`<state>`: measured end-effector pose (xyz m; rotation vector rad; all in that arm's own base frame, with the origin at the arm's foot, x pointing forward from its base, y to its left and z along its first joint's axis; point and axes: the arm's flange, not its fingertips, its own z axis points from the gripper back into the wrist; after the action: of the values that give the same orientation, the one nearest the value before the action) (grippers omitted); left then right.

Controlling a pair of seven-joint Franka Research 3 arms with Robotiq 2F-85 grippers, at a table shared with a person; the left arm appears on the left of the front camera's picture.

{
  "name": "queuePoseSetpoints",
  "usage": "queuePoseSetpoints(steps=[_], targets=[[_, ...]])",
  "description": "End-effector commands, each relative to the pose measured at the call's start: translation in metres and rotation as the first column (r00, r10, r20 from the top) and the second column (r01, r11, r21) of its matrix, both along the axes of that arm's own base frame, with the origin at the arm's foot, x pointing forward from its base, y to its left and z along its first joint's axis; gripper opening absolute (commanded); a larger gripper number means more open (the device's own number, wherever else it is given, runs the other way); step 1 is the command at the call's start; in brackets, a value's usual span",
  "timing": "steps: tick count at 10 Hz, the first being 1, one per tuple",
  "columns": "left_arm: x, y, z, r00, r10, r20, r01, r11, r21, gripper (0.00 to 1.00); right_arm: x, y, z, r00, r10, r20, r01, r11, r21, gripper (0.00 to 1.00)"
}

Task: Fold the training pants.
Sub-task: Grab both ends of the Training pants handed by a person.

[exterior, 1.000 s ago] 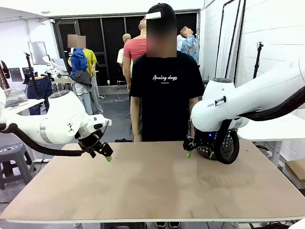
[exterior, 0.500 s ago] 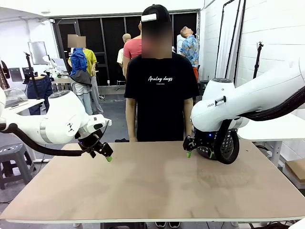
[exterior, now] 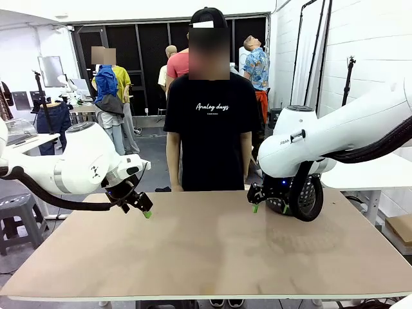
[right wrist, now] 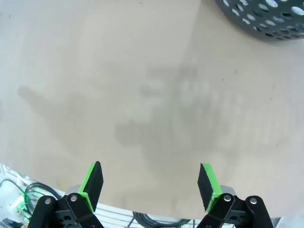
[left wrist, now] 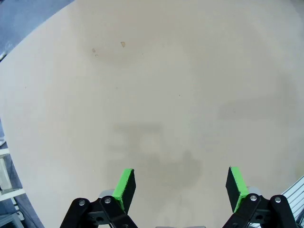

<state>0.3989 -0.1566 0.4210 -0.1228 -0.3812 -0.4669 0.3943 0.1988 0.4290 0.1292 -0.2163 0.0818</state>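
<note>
Currently the left gripper (left wrist: 180, 183) and right gripper (right wrist: 151, 183) hover over the table (exterior: 212, 257), jaws wide apart and empty. What seems a mesh basket (exterior: 308, 196) stands on the table's right; where the training pants lie I cannot tell.

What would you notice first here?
Big white robot arms reach in from both sides, left claw and right claw open, green-tipped, above the brown table. A person in a black T-shirt stands at the far side; a black holey basket sits near the right claw.
</note>
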Motion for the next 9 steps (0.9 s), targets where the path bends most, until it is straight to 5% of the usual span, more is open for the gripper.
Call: queuePoseSetpoints(steps=[1, 3, 6, 9], targets=[[-0.007, -0.003, 0.022, 1.0, -0.024, 0.002, 0.023, 0.996, 0.082, 1.0, -0.007, -0.003, 0.016, 0.999, 0.027, 0.03, -0.026, 0.999, -0.036, 1.0], [-0.018, -0.007, 0.054, 0.997, -0.073, -0.011, 0.074, 0.975, 0.209, 1.0, -0.015, -0.007, 0.051, 0.983, 0.159, 0.091, -0.145, 0.979, -0.141, 1.0], [-0.034, -0.01, 0.1, 0.998, -0.052, -0.045, 0.057, 0.993, 0.106, 1.0, -0.02, -0.015, 0.093, 0.966, 0.232, 0.113, -0.205, 0.956, -0.208, 1.0], [-0.051, -0.014, 0.137, 0.999, -0.034, 0.015, 0.034, 0.998, 0.054, 1.0, -0.031, -0.019, 0.123, 0.953, 0.283, 0.111, -0.262, 0.95, -0.171, 1.0]])
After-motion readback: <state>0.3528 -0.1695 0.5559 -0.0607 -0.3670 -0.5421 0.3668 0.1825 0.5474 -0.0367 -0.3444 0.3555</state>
